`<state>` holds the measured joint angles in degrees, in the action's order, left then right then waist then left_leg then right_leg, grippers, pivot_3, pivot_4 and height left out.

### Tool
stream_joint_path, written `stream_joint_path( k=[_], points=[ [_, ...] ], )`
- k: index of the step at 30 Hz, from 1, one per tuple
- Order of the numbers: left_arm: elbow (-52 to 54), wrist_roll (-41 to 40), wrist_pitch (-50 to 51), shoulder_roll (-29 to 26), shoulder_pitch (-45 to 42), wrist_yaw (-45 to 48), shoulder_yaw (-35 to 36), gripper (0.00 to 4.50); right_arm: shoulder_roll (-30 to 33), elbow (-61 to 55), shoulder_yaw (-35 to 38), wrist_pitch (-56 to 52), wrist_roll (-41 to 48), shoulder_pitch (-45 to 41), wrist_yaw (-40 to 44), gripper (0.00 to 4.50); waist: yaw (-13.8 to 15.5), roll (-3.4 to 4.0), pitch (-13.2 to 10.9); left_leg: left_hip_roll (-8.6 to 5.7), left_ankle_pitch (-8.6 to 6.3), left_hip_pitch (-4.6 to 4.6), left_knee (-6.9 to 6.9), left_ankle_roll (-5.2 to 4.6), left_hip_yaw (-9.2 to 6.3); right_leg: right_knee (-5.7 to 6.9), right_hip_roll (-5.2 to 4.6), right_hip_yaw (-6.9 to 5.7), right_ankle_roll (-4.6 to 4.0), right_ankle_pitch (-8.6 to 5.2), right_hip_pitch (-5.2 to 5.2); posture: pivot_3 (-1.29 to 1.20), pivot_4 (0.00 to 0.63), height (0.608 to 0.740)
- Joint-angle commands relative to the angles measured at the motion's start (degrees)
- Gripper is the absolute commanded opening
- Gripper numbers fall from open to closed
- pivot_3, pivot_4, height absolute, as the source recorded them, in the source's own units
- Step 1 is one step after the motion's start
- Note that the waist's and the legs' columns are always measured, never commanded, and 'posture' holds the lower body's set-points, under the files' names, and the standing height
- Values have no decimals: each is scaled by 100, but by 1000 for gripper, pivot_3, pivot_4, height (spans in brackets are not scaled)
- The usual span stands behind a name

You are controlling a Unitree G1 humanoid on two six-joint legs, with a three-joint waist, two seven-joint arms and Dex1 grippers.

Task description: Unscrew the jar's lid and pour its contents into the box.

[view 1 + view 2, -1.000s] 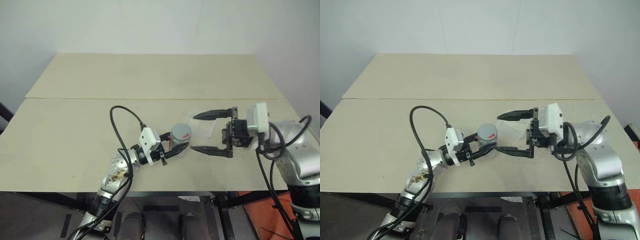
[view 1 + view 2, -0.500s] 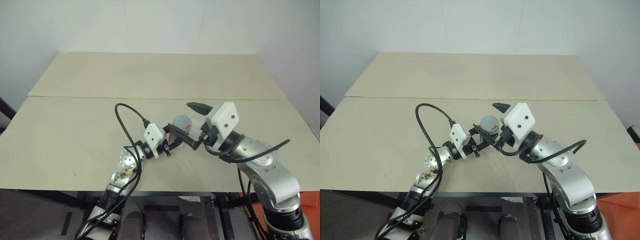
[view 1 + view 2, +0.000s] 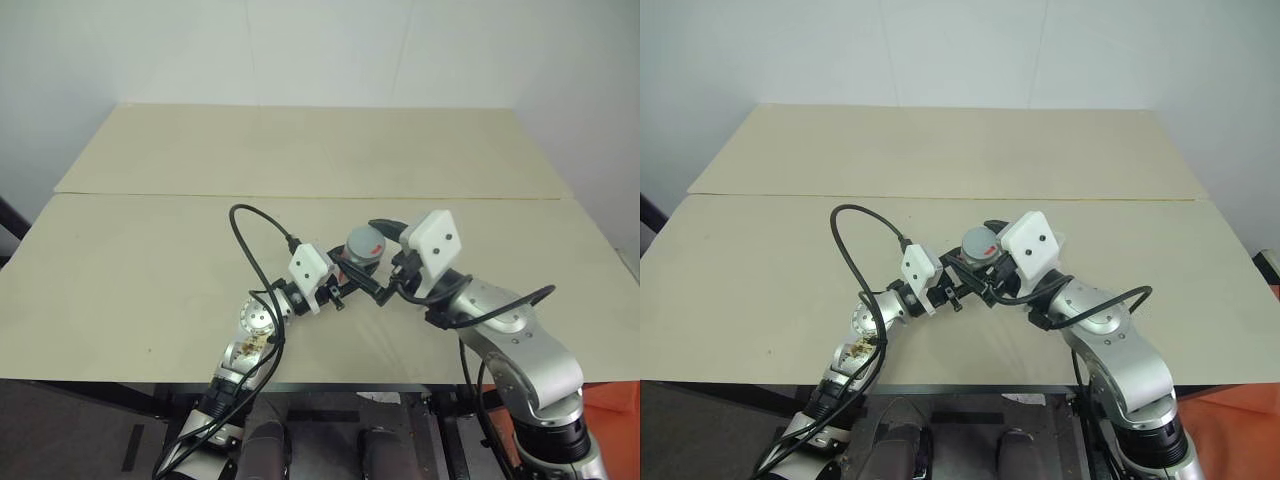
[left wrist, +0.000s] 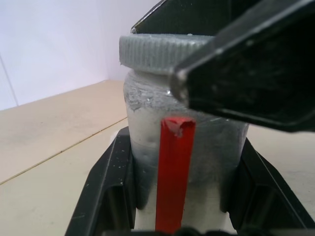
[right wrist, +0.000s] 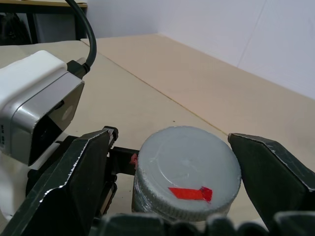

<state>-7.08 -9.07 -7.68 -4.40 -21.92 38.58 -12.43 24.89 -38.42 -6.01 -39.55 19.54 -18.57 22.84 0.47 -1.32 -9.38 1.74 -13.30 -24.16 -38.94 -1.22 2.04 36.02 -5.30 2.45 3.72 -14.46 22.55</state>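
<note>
Beige table: carries the scene, arms meeting near its front middle.
Right gripper: fingers spread wide, one on either side of the lid, apart from it.
Left gripper: fingers pinching the jar's body.
Jar: upright, red stripe, held above the table.
Lid: grey, still on the jar.

The small cylindrical jar, with a silvery-white body and a vertical red stripe down its label, stands upright above the near middle of the tan tabletop. Its round grey lid, ribbed around the edge and marked on top with a small red strip, is seated squarely on the jar's mouth, not removed. The shallow clear plastic box cannot be made out with certainty; it is largely hidden behind the right gripper.
</note>
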Motion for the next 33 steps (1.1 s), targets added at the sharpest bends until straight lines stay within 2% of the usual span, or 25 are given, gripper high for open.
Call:
stream_joint_path(
  k=[1, 9, 12, 15, 16, 22, 30, 33],
  points=[
    [193, -24, -155, 34, 8, -48, -3, 1922, -50, -63, 152, 8, 34, -60, -60, 4465, -1, 0, 0, 0, 0, 0, 0, 0, 0, 0, 0, 0, 0, 0, 0, 0, 150, 740],
    [179, -69, -103, 92, 28, -61, -11, 1922, -142, -16, 190, 26, 51, 5, -108, 4465, -4, 0, 0, 0, 0, 0, 0, 0, 0, 0, 0, 0, 0, 0, 0, 0, 150, 740],
    [162, -62, -110, 110, 32, -54, -24, 1922, -178, 20, 195, 32, 41, 32, -129, 3930, -6, 0, 0, 0, 0, 0, 0, 0, 1, 0, 0, 0, 0, 0, 0, 0, 150, 740],
    [128, -52, -126, 113, 31, -45, -31, 1922, -202, 49, 197, 55, 40, 41, -128, 2938, -8, 0, 0, 0, 0, 0, 0, 0, 1, 0, 0, 0, 0, 0, 0, 0, 150, 740],
    [126, -52, -125, 111, 30, -39, -31, 1922, -206, 61, 194, 69, 35, 41, -126, 2777, -8, 0, 0, 0, 0, 0, 0, 0, 1, 0, 1, -1, 0, 0, 0, 0, 150, 740],
    [131, -82, -115, 83, 52, 32, -45, 1922, -172, 123, 197, 127, 42, 38, -43, 2775, -10, 0, 0, 0, 0, 0, 0, 0, 1, 0, 0, 0, 0, 0, 0, 0, 150, 740],
    [431, -651, 48, -108, 179, 833, -84, 1922, 545, 731, 371, 1026, 676, -88, 1798, 2775, -27, 0, 0, 1, 0, 1, 0, 0, 6, -3, 1, -2, 0, 0, -3, 0, 150, 740],
    [524, -897, 125, -219, 189, 1227, -128, 1922, 856, 1286, 379, 1501, 923, -375, 2910, 2775, -49, 0, 0, 3, 0, 3, -1, 0, 5, 0, 3, -2, 0, 0, -3, 0, 150, 740]
  ],
)
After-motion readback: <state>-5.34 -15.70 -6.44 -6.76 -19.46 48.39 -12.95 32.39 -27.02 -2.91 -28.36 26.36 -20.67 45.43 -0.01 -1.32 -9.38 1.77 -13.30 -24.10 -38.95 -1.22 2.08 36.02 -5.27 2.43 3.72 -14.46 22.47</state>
